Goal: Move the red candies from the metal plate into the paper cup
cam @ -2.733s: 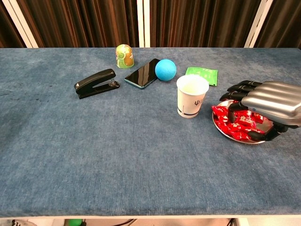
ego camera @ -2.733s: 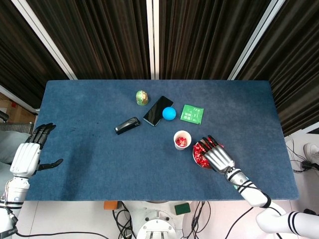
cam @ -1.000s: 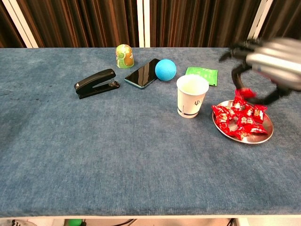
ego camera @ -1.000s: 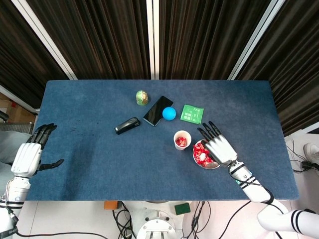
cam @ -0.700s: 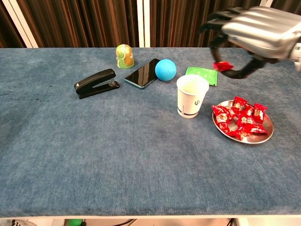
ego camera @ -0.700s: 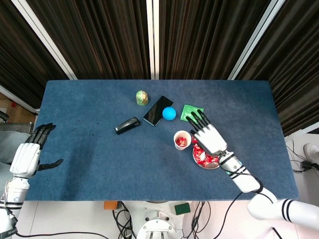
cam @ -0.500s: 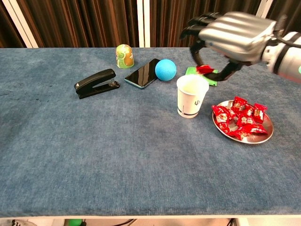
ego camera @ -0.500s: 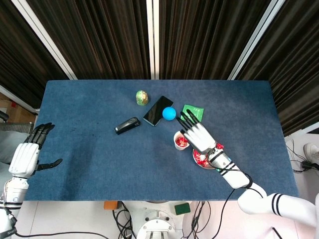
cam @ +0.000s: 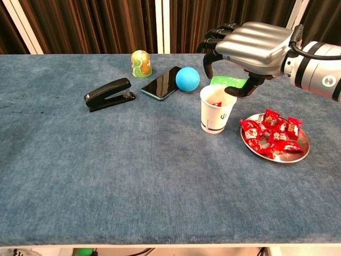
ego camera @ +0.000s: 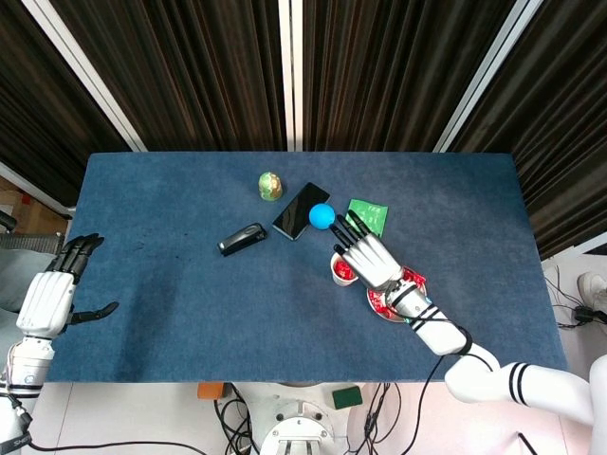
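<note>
The right hand [cam: 250, 45] hangs over the paper cup [cam: 217, 109], fingers apart and curved down, holding nothing; a red candy [cam: 216, 104] sits at the cup's mouth. More red candies [cam: 273, 134] lie heaped on the metal plate [cam: 301, 150] just beside the cup, toward the table's right edge. The left hand [ego camera: 52, 294] is spread and empty off the table's left edge

- Both views are bright and evenly lit from above.
- Shadows on the table [cam: 106, 176] are soft and short.
- Focus is sharp; curtains [ego camera: 190, 66] stay dark.
</note>
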`<state>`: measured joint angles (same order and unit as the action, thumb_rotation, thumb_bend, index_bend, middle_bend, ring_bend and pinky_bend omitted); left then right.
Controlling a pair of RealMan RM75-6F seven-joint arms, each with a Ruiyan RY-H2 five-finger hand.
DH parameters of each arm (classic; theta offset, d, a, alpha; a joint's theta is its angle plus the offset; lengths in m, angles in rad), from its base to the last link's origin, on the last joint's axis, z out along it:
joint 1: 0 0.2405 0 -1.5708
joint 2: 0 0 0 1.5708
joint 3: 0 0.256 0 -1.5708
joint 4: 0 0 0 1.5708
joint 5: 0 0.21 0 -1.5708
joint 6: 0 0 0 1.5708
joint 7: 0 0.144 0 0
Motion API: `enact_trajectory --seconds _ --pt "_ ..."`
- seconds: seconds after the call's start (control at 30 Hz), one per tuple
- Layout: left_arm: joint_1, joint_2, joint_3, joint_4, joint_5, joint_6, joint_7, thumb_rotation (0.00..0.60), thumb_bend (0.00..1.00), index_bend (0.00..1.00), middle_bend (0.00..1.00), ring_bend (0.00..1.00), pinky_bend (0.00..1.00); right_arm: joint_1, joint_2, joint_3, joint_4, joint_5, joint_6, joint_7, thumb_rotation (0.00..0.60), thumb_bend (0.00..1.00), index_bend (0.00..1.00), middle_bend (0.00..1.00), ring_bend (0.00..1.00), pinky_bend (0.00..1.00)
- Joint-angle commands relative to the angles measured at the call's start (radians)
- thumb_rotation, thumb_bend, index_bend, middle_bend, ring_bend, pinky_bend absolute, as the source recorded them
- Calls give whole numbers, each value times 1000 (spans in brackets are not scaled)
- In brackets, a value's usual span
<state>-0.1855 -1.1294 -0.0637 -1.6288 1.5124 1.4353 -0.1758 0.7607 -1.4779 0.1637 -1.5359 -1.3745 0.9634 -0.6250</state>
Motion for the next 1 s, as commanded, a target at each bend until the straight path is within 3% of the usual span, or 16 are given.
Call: enact_trajectory --seconds 0.03,0.17,0.47,0.7,1.0 --pt "0 0 0 0 -1 0 1 600 86 103 66 51 223 -5 13 -6 -13 -8 15 3 600 338 377 81 0 0" --pt "1 0 0 -1 -1 1 2 600 86 103 66 51 223 -36 53 -21 -49 -30 67 16 600 339 374 81 0 0" --pt "-2 -2 2 -2 3 -5 8 600 86 103 65 51 223 -166 156 -118 -57 -32 149 92 600 339 387 81 0 0" --pt "-3 -5 4 -6 4 -6 16 600 85 103 65 51 223 -196 113 -155 14 -29 125 156 600 340 386 79 0 0" --pt "-3 -4 3 -3 2 -6 11 600 85 103 65 51 223 -176 49 -142 70 -7 70 151 600 339 369 72 0 0"
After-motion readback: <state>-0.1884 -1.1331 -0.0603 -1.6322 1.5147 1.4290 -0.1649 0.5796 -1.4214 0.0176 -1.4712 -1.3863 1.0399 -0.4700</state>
